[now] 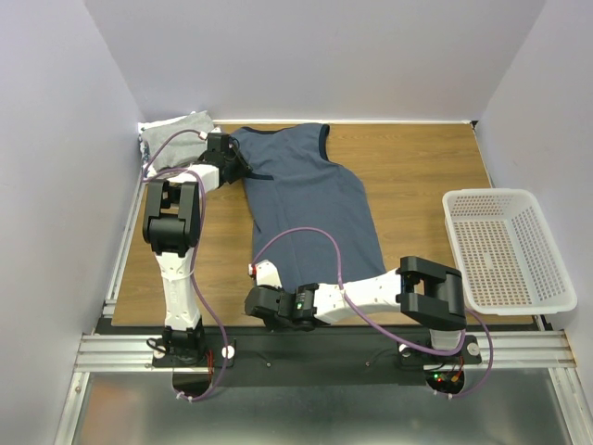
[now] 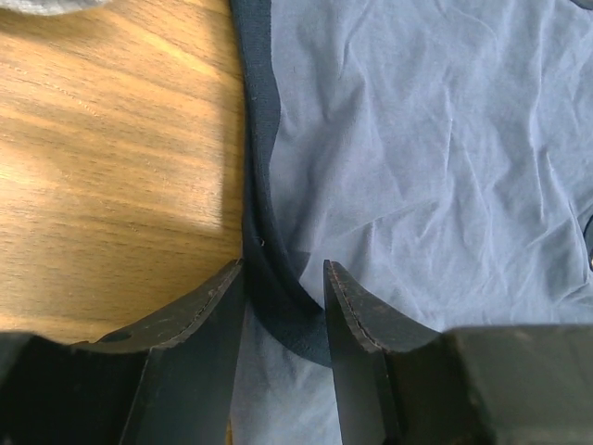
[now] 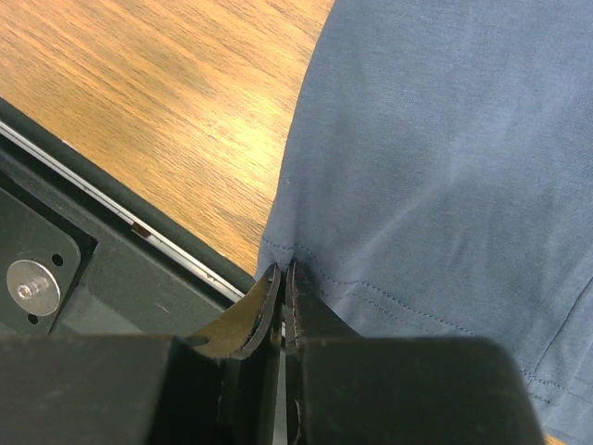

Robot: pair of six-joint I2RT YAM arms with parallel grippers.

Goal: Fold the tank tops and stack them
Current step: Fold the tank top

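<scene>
The slate-blue tank top (image 1: 310, 199) lies spread flat in the middle of the wooden table, neck end at the back. My left gripper (image 1: 246, 169) is at its back-left armhole. In the left wrist view the left gripper (image 2: 283, 269) is open, and the dark trim (image 2: 261, 185) runs loosely between the fingers without being pinched. My right gripper (image 1: 260, 267) is at the near-left hem corner. The right wrist view shows the right gripper (image 3: 283, 269) shut on the hem of the blue tank top (image 3: 445, 139). A light grey tank top (image 1: 181, 132) lies bunched in the back-left corner.
A white mesh basket (image 1: 547, 232) stands at the table's right edge. The black and metal rail (image 3: 102, 232) of the table's near edge lies just beside the right gripper. Grey walls close in the back and sides. Bare wood (image 1: 426, 176) shows right of the blue top.
</scene>
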